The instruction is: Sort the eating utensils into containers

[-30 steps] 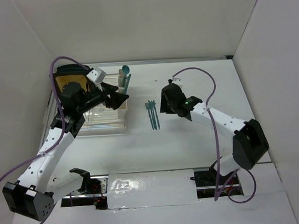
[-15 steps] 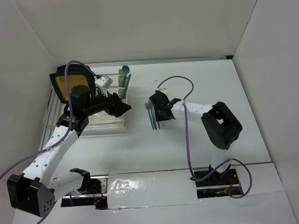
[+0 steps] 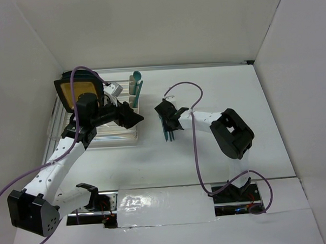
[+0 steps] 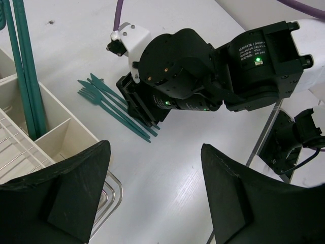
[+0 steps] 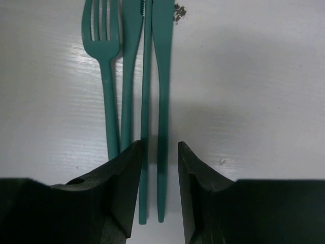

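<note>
White walls (image 3: 148, 31) closed in a white bench (image 3: 221, 87). At the far left of the bench stood a clear-and-white dish rack (image 3: 114, 136), with a black-rimmed yellow plate (image 3: 75, 90) propped up in its back corner. Cream-white containers (image 4: 61, 129) sat along the rack's right side, and long teal handles (image 4: 25, 76) stood upright in one of them, a spoon bowl showing at the top in the overhead view.

The left hand (image 4: 152, 152) hung over the rack's right edge with its fingers spread wide and nothing between them.

Just right of the rack, the eating utensils (image 4: 109, 104) lay flat on the bench in a tight parallel bundle, a fork outermost and a serrated knife among them.

The right hand (image 5: 158, 152) was down on that bundle. Its fingers were narrowly parted and straddled two of the handles. One finger sat close against a handle, and a sliver of bench showed beside the other, so it was not clenched.
</note>
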`<state>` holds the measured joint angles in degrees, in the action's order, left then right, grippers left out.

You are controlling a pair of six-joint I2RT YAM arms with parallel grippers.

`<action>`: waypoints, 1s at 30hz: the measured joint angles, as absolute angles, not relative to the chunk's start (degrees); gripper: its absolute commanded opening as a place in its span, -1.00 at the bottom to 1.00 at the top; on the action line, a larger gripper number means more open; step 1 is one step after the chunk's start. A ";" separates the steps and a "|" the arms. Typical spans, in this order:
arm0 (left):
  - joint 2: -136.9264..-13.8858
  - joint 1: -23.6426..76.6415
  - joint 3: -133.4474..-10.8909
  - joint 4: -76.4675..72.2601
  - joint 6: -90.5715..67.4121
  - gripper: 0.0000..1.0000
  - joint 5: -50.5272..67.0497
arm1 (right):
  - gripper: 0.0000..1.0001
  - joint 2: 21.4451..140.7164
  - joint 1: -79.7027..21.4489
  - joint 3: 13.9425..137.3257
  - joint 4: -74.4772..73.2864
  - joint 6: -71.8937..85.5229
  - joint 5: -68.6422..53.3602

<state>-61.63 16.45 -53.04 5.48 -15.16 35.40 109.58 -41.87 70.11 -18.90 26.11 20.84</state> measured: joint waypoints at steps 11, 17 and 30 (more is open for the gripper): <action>-61.23 16.45 -53.04 5.61 -15.18 0.69 35.40 | -0.26 109.97 -41.87 70.11 -19.00 26.04 22.31; -61.23 16.45 -53.04 5.61 -15.18 0.70 35.38 | -0.40 110.43 -41.85 70.00 -18.26 25.91 22.04; -61.23 16.45 -53.04 5.61 -15.16 0.69 35.75 | -0.18 106.65 -39.31 65.93 -15.42 27.24 17.08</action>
